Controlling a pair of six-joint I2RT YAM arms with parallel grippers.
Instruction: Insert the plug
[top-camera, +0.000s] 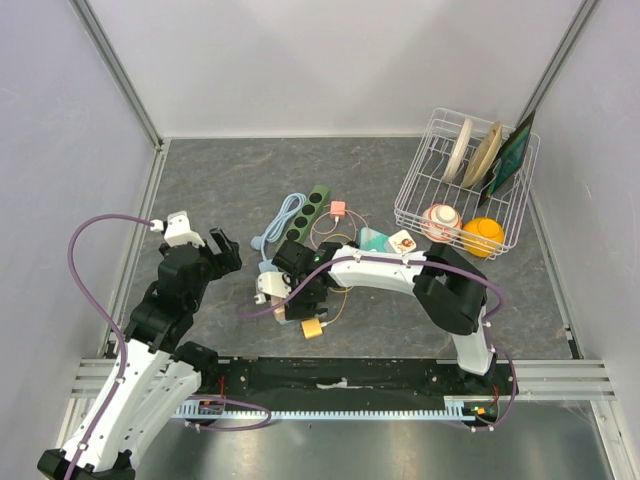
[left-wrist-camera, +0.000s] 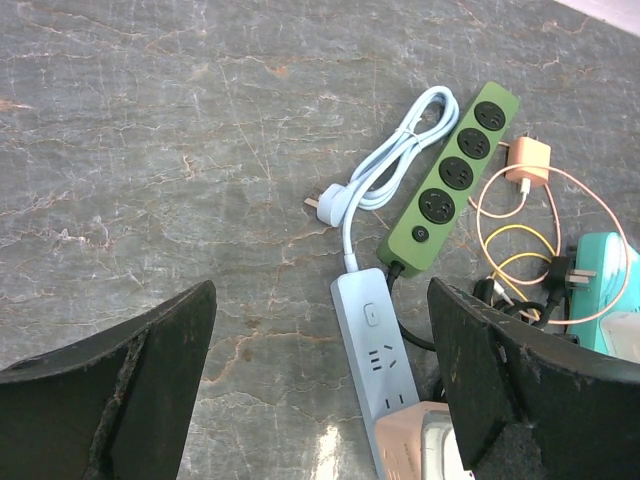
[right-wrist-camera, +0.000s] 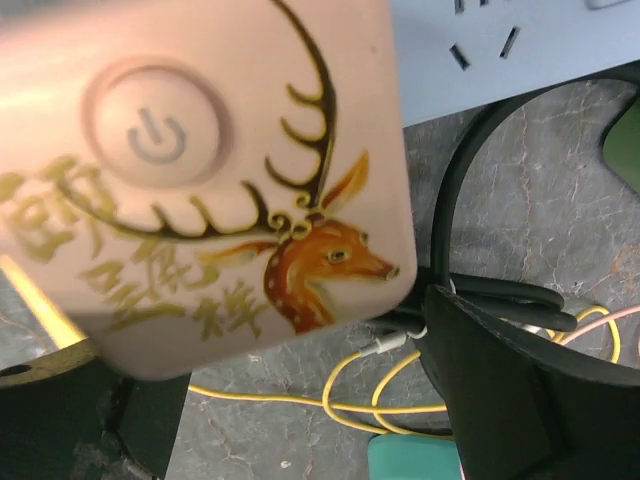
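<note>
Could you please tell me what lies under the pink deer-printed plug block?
The light blue power strip lies beneath the pink plug block, sockets showing beside it. The block hides its own prongs.

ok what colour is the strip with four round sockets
The power strip is olive green with black sockets, clearest in the left wrist view.

The table (top-camera: 220, 190) is grey with thin pale and brown lines, like stone. The plug (right-wrist-camera: 200, 170) is soft pink. It has a grey power sign, gold writing, and an orange deer with curly gold and brown antlers. The light blue power strip (left-wrist-camera: 375, 350) has a light blue cord (left-wrist-camera: 395, 160). The green power strip (left-wrist-camera: 455, 178) has round black sockets. A thin cable (right-wrist-camera: 300, 400) is yellow. Near the table's far right corner, a white wire rack (top-camera: 415, 195) holds an orange bowl (top-camera: 483, 236).
</note>
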